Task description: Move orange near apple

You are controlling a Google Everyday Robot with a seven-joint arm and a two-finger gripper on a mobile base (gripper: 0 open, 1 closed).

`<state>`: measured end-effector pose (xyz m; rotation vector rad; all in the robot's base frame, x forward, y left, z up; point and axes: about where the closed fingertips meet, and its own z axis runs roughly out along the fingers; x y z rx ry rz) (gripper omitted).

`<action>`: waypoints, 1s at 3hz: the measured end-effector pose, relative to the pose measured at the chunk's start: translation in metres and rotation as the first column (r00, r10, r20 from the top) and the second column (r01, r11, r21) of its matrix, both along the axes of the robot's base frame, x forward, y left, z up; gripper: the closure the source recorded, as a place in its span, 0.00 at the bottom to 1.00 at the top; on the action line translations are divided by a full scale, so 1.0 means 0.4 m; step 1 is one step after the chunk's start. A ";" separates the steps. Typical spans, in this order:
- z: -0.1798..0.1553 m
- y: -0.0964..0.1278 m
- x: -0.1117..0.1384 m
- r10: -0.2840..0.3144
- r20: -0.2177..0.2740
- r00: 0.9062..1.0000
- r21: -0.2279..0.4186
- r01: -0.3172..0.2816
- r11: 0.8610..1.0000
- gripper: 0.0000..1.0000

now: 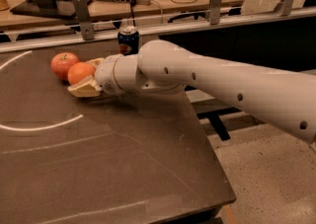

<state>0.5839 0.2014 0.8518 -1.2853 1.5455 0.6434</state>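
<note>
The orange (80, 73) is round and evenly bright orange. It sits between the two pale fingers of my gripper (85, 77), one finger (85, 90) in front of it and one behind it. The gripper is opening around the orange, low over the dark table (98, 159). The apple (63, 64) is reddish with a dimpled top and stands on the table just left of and behind the orange, touching or nearly touching it. My white arm (222, 87) reaches in from the right.
A blue soda can (128, 40) stands upright at the table's back edge, right behind my wrist. A white curved line (39, 128) of light is reflected on the table. A metal rail (197, 23) and a cluttered bench run behind the table. The table's right edge drops to the floor.
</note>
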 end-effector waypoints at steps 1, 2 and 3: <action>-0.016 -0.003 -0.003 -0.010 0.001 1.000 -0.009 0.010 1.000 0.01; -0.018 -0.008 -0.010 -0.016 0.005 1.000 -0.010 0.016 1.000 0.00; 0.006 -0.036 -0.043 -0.045 0.023 0.999 0.005 0.045 0.999 0.00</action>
